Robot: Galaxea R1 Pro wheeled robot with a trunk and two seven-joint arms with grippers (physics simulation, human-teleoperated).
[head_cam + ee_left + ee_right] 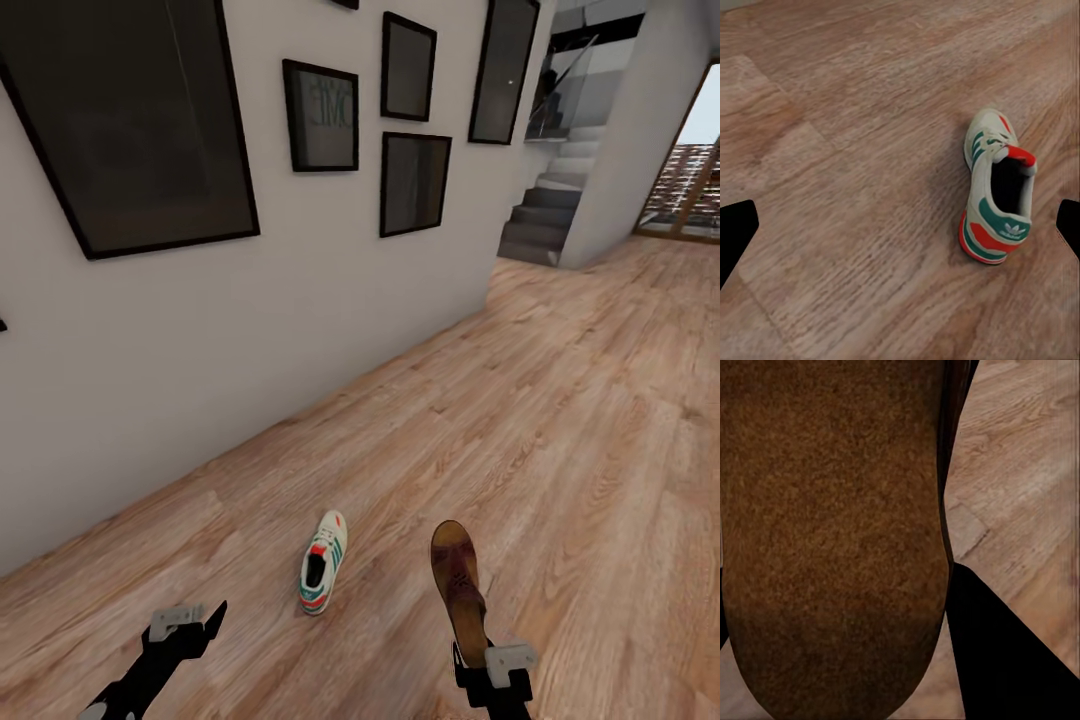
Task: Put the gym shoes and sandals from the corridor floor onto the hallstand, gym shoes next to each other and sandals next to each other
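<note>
Carrying step: right gripper (478,655) holds a sandal (458,585) (sole toward its camera). Left gripper (190,620) gapes empty near a gym shoe (322,562) on the floor (560,420). Next: find the rack.

— On the corridor floor (560,420): one gym shoe (323,562), just left of the sandal (459,585), toe toward the wall (250,330).
— And behind?
— Picture frames (320,116) on that wall; stairs (545,215) far back, right of its end.

The sandal (459,583) hides its heel behind the right claw (492,668), itself cut off at the lower frame edge.
</note>
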